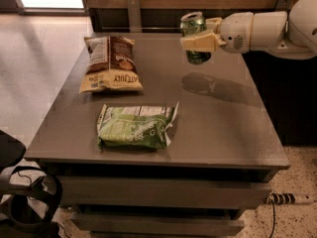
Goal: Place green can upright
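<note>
The green can [194,26] is small and dark green with a shiny silver top. It hangs roughly upright in the air above the far right part of the grey table [218,133]. My gripper [197,37] comes in from the right on a white arm and is shut on the can, with one cream finger [200,42] across its front. The can's shadow [200,83] lies on the table below it.
A brown and cream snack bag [110,63] lies at the far left of the table. A flat green snack bag [136,126] lies near the front middle. A dark wall panel [148,19] runs behind the table. A black chair [20,192] stands at the lower left.
</note>
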Controlling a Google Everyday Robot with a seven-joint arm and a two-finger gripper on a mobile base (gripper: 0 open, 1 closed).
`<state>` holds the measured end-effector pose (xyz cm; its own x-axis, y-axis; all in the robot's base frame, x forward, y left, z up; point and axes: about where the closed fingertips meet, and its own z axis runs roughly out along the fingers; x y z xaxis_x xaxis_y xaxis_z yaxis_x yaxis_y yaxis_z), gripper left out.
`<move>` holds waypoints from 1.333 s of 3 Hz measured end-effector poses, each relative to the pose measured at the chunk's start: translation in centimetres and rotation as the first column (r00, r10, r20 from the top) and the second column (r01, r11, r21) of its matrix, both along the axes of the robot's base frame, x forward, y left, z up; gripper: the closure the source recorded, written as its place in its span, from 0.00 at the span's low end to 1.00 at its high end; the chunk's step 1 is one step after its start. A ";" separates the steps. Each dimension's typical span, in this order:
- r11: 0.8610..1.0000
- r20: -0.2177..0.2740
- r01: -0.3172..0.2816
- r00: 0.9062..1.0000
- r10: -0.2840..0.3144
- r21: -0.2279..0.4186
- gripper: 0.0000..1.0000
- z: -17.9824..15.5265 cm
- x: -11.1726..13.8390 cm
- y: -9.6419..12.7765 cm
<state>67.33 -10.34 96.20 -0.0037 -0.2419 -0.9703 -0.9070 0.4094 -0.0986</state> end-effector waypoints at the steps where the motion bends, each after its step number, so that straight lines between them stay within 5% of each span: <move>1: 0.999 0.020 -0.008 1.000 0.007 0.049 1.00 -1.0 0.1 0.7; 4: 0.986 0.101 -0.041 0.995 0.025 0.160 1.00 -6.0 1.8 0.9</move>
